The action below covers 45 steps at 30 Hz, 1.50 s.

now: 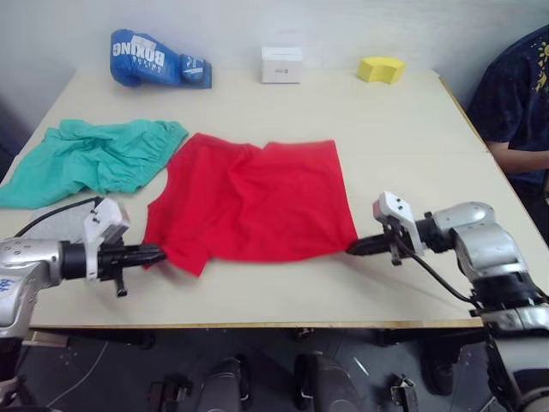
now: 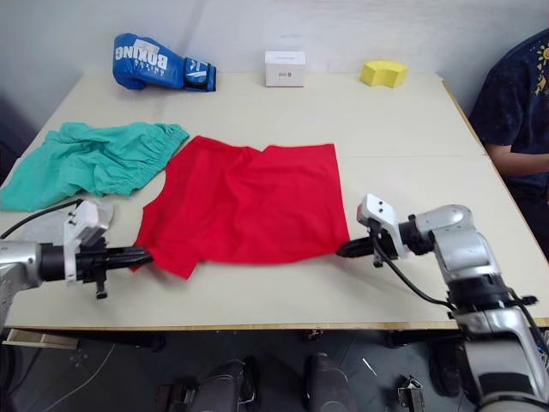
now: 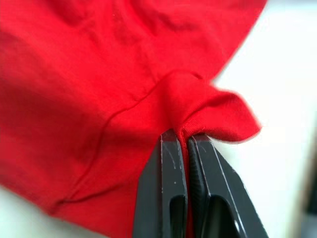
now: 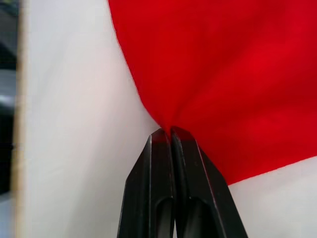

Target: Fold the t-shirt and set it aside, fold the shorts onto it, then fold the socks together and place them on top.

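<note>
Grippers pinch the t-shirt point(image 1: 253, 202) as we see it: left gripper point(image 1: 157, 254) clamped at 8 o'clock, right gripper point(image 1: 353, 247) clamped at 4 o'clock.

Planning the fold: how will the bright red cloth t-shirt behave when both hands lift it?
The bright red cloth t-shirt is probably floppy: it bunches where the left hand pinches it. It will likely sag between that and the right hand, and looks light.

Matt red cloth t-shirt point(image 1: 257, 202)
</note>
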{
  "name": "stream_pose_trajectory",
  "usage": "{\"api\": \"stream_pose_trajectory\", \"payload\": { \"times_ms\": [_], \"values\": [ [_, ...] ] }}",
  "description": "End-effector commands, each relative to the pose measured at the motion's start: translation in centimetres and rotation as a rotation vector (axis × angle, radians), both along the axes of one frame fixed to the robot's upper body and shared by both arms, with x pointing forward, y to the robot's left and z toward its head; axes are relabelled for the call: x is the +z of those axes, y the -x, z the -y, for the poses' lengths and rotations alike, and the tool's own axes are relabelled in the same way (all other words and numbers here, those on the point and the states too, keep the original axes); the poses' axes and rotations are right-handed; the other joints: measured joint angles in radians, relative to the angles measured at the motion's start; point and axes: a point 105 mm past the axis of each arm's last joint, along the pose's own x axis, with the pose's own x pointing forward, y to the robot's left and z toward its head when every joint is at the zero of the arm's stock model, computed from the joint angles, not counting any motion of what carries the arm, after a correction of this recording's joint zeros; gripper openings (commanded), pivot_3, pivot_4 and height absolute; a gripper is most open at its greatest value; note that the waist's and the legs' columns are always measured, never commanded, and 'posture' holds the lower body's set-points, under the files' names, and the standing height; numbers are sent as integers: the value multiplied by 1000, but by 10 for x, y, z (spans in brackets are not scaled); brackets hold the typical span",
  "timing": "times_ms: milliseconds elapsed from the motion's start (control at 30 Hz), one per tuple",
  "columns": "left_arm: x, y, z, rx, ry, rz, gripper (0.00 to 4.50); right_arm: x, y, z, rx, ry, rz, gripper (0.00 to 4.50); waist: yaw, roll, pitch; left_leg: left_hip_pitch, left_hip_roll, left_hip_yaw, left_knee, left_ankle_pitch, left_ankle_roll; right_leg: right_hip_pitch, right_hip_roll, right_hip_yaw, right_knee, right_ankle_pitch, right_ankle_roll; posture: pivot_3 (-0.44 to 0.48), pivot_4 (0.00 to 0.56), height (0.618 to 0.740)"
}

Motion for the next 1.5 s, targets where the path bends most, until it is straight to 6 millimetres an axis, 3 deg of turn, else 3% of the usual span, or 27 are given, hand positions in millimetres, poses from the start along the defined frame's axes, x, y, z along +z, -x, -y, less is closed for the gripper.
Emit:
{"api": "stream_pose_trajectory", "payload": {
  "times_ms": [33,200,300,400,433,567,633,733,800,867,933,1000,1067,1100,1233,1300,1333,1367,1500],
  "values": [
    [12,18,6,-52,34,-57,0,11,34,-3,99,-17,-92,48,3,1,0,0,0,-1,0,0,0,0,0,0,-1,0,-1,0,150,740],
    [5,43,10,-104,14,-197,0,0,58,6,102,52,-152,48,12,1,1,-1,0,-1,-5,-2,0,-2,-1,0,-7,-1,-2,0,150,740],
    [5,50,13,-137,18,-258,0,3,60,9,86,51,-155,48,14,2,1,-6,0,-1,-8,-2,0,-7,-1,0,-10,-1,-3,0,150,740],
    [10,38,15,-140,8,-184,0,15,58,13,87,62,-140,48,23,5,2,-10,-1,0,-8,-2,-1,-11,-1,0,-10,-1,-3,0,150,740],
    [16,24,16,-114,13,-106,0,25,51,12,70,39,-98,48,24,5,2,-10,-1,0,-8,-2,0,-12,-1,0,-10,-1,-3,0,150,740],
    [71,-64,15,109,-16,345,0,98,-14,13,-102,-171,313,48,28,5,6,-12,0,0,2,0,2,-11,0,-2,-4,2,-1,0,150,740],
    [97,-93,9,224,-38,514,0,129,-36,17,-174,-263,482,48,29,4,7,-13,-2,0,3,5,4,-10,1,-3,-4,8,0,0,150,740],
    [174,-129,0,439,-9,910,0,191,-62,27,-316,-397,776,48,30,1,8,-14,-3,3,4,10,3,-10,1,-5,-5,11,2,0,150,740],
    [241,-128,-5,576,12,1256,0,235,-71,40,-439,-475,1037,48,29,0,8,-19,-3,4,5,14,8,-15,1,-9,-5,12,4,0,150,740],
    [311,-91,6,581,164,1639,0,276,-63,53,-528,-536,1330,48,29,-2,10,-30,-2,4,11,15,8,-22,1,-10,1,13,6,0,150,740],
    [349,-57,24,482,149,1882,0,305,-44,64,-575,-573,1559,48,28,-7,13,-32,-3,8,10,14,9,-25,0,-13,0,13,6,0,150,740],
    [361,-44,34,410,125,1954,0,311,-37,70,-575,-545,1636,48,27,-7,13,-33,-4,15,9,12,11,-28,-1,-20,-1,13,6,0,150,740],
    [346,-46,40,304,55,1913,0,295,-36,71,-527,-420,1653,48,27,-5,11,-27,-5,25,7,8,15,-29,-4,-27,-1,13,6,0,150,740],
    [328,-54,39,251,-12,1844,0,280,-37,70,-492,-368,1629,48,25,-4,11,-23,-5,29,4,5,17,-26,-5,-29,-1,13,7,0,150,740],
    [206,-90,18,129,-232,1348,0,200,-43,64,-351,-140,1441,48,15,-3,13,0,-2,34,4,1,18,-7,-4,-27,-5,11,10,0,150,740],
    [156,-89,9,71,-372,1191,0,166,-41,62,-297,-62,1352,48,8,-4,15,4,-1,36,5,2,18,-5,-3,-23,-4,12,11,0,150,740],
    [118,-87,1,45,-450,1056,0,138,-39,63,-255,4,1271,48,7,-5,16,3,-1,36,6,2,18,-7,-3,-22,-3,13,11,0,150,740],
    [97,-82,-1,39,-476,990,0,111,-34,64,-212,60,1204,48,5,-6,16,1,0,36,6,2,18,-9,-3,-20,-2,14,10,0,150,740],
    [38,-58,0,75,-449,659,0,38,-8,67,-105,172,960,48,17,-6,16,-7,1,34,9,1,16,-16,-9,-15,1,13,9,0,150,740]
  ]
}}
